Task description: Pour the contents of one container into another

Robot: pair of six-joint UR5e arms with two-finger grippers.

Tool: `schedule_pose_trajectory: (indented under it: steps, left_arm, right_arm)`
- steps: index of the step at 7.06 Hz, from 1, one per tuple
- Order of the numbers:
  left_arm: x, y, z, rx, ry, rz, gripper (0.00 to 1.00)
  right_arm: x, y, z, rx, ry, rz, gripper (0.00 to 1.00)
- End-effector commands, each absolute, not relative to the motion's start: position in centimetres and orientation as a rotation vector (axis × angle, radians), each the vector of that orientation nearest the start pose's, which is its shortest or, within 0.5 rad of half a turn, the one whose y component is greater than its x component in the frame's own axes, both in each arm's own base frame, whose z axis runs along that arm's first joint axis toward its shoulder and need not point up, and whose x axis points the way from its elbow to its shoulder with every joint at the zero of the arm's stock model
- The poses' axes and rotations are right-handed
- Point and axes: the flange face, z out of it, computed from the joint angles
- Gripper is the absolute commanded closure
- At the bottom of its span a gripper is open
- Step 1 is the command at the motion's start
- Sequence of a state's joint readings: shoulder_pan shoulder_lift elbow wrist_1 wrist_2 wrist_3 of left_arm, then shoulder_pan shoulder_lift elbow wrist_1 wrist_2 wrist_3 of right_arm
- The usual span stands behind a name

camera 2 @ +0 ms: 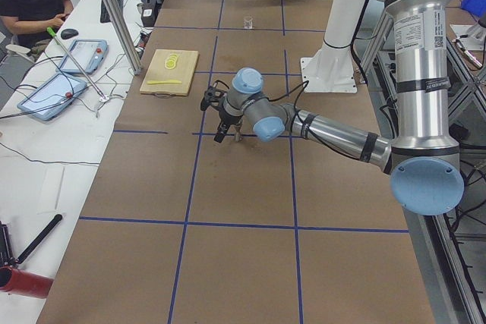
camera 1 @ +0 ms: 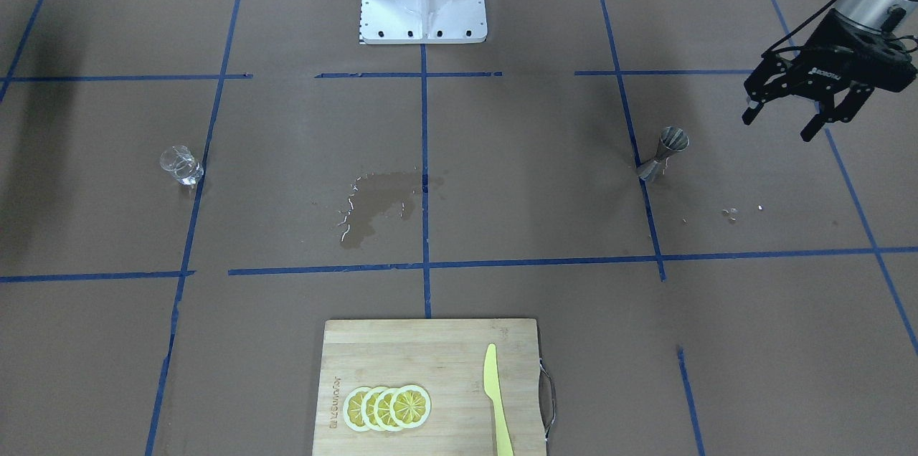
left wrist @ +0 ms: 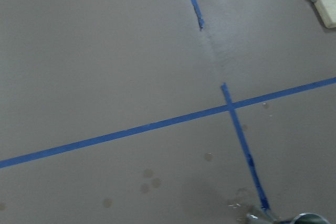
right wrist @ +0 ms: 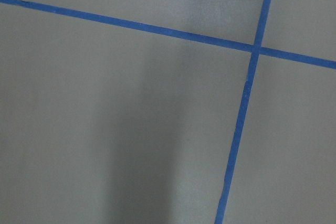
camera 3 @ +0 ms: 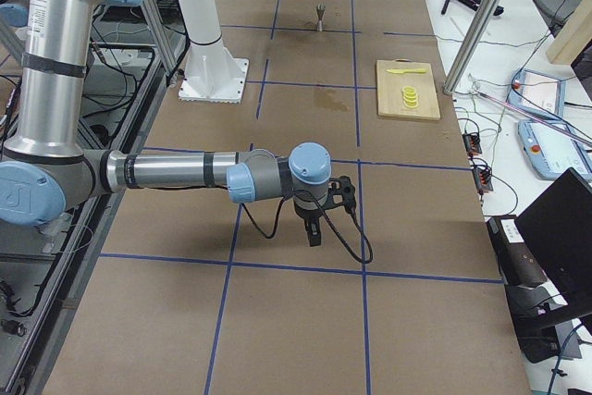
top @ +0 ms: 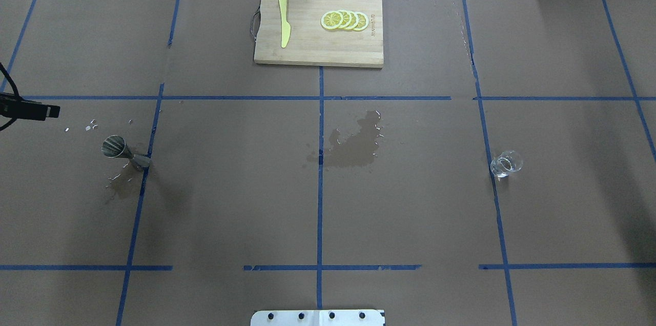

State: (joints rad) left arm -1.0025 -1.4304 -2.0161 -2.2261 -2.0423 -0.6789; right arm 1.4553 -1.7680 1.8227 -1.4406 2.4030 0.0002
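On table [camera 1: 516,176], jigger [camera 1: 664,153] upright.

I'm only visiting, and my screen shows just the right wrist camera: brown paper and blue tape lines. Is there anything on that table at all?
Observer: Yes. A small clear glass cup stands on the robot's right half of the table, and nothing is holding it.
Visitor: Only that?
Observer: A steel jigger stands on the opposite half. The left gripper hangs close by it, open and empty, not touching it.
Visitor: Is the surface dry?
Observer: No. A wet patch darkens the middle, between the two vessels.
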Motion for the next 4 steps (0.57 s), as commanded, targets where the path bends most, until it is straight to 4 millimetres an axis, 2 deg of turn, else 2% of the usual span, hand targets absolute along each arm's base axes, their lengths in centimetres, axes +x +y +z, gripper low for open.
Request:
schedule_pose_trajectory:
  steps: [1,2,3,4]
  left_arm:
    - [19.6,-40.6,41.1,0.56,0.901,0.157,0.0]
    - [20.8,-40.0,41.3,0.56,0.902,0.111,0.07]
    - [22.8,-38.6,41.5,0.612,0.894,0.087,0.07]
    - [23.8,-35.6,43.2,0.682,0.913,0.025,0.06]
  right_arm:
    - [0.7,-42.3,59.9,0.132,-0.855,-0.198,0.0]
    - [0.7,-42.4,58.8,0.155,-0.854,-0.209,0.0]
    - [0.7,-42.4,58.8,0.154,-0.854,-0.208,0.0]
    - [0.7,-42.7,58.3,0.166,-0.854,-0.214,0.0]
